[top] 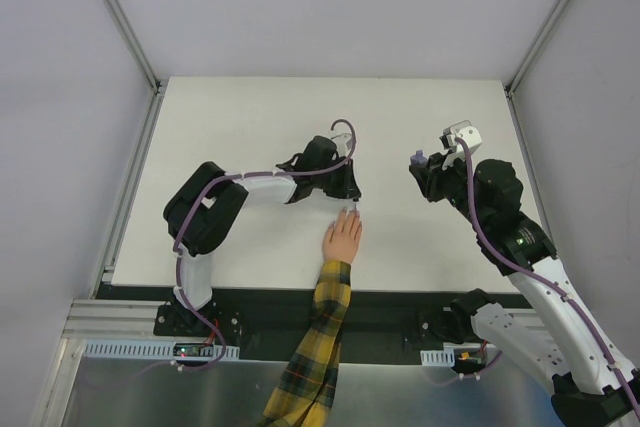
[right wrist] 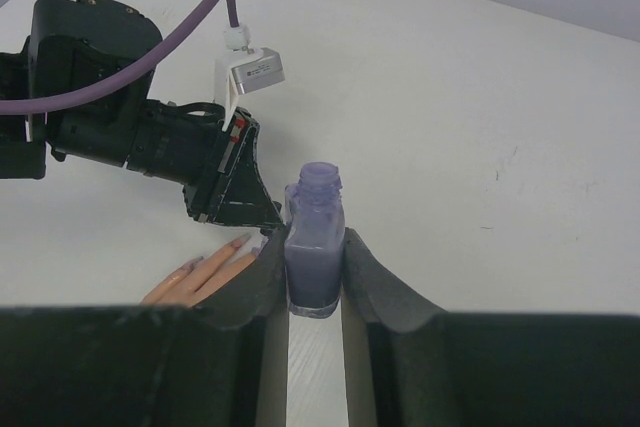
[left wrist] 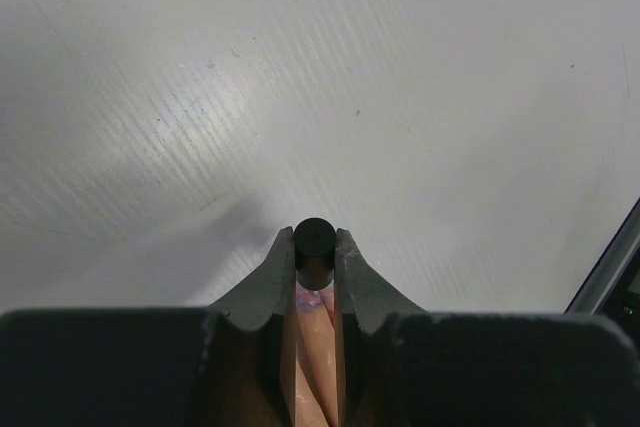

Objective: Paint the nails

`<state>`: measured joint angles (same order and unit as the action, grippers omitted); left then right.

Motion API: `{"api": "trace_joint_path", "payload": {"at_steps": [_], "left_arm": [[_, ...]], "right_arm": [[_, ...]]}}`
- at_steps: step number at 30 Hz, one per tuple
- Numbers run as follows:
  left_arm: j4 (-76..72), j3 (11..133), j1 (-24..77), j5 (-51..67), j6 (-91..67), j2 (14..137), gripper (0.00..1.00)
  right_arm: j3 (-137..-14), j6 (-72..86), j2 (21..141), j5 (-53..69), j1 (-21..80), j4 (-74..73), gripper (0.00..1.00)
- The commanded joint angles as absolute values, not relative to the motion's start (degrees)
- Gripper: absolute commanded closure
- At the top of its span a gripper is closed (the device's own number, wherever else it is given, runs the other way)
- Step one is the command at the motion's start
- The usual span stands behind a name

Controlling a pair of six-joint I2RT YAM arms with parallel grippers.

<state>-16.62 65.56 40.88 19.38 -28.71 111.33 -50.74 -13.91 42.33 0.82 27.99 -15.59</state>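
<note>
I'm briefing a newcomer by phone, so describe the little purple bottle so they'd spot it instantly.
Over the white table, look to the right arm, away from the plaid-sleeved hand. Its gripper is shut on a small purple bottle, upright. It is the only translucent lilac thing there, its threaded neck uncapped.

It is a robotics lab cell. Aluminium posts (top: 120, 15) at 11 and 1 o'clock frame a white table (top: 260, 127).

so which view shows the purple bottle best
Right wrist: the purple bottle sits centred and close, cap off, gripped in the right tool. Top external shows only a tiny purple speck. Left wrist does not show it.
</note>
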Motion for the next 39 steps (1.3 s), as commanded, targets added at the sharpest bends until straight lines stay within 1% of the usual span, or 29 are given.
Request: {"api": "trace_joint_path", "payload": {"at_steps": [1, 39], "left_arm": [[-16.9, 66.4, 39.7, 19.5, -27.6, 111.4, 1.00], [-16.4, 69.0, 41.3, 22.8, -28.5, 113.2, 1.00]], "right_arm": [[-51.1, -13.2, 42.2, 1.2, 27.8, -12.2, 0.99], [-51.4, -13.0, 42.2, 1.6, 27.7, -12.5, 1.00]]}}
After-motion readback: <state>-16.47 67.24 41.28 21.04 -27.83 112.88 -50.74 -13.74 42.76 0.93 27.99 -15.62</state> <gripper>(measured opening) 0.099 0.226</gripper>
